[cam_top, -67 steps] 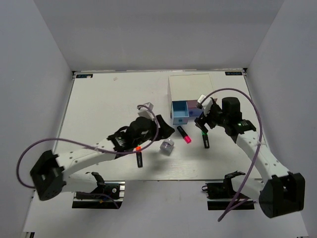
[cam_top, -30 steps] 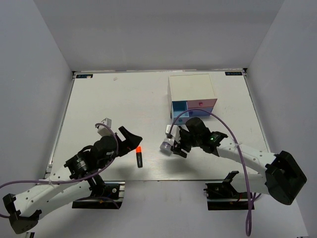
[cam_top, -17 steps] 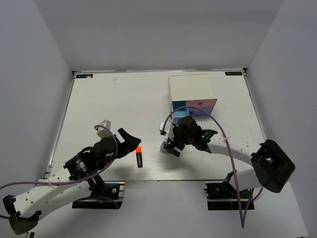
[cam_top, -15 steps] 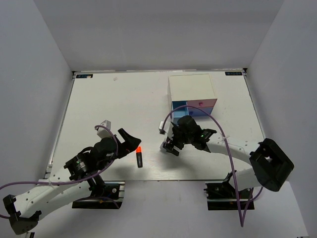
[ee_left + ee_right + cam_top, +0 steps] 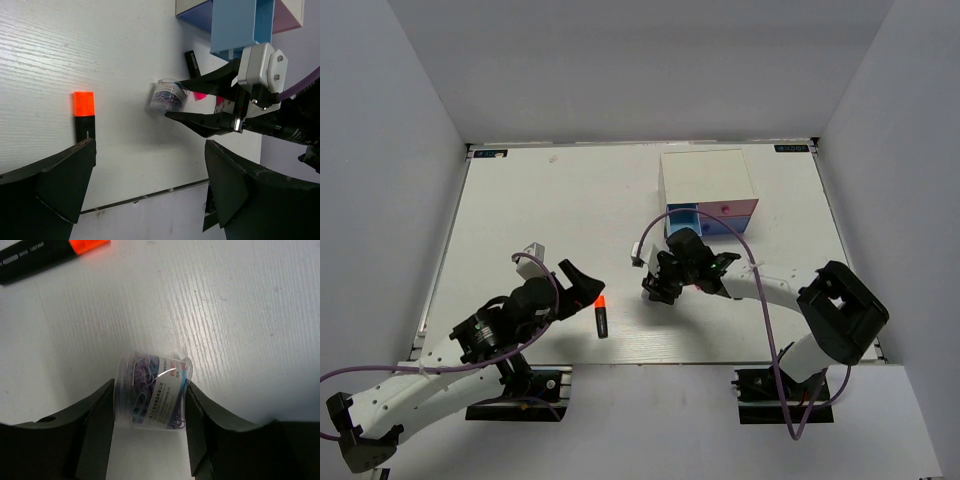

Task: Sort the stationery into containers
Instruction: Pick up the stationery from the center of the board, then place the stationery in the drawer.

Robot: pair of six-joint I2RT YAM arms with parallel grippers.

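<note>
Right gripper (image 5: 656, 286): fingers pinching the clear round tub (image 5: 150, 397), one finger against each side of it. Purple and blue loops show through its wall, with a printed label on it. The tub (image 5: 167, 95) sits tilted at my fingertips, low over the table (image 5: 540, 210), in front of the cabinet (image 5: 705, 175). I cannot tell whether it touches the table.

Blue drawer (image 5: 235, 25): pulled out. Pink drawer (image 5: 730, 210): beside it. A black marker body (image 5: 191, 62) lies behind my right fingers.

Left gripper (image 5: 150, 145): fingers spread wide, holding nothing. The orange-capped marker (image 5: 601, 315) lies flat on the table just beside it, well apart from the tub.
</note>
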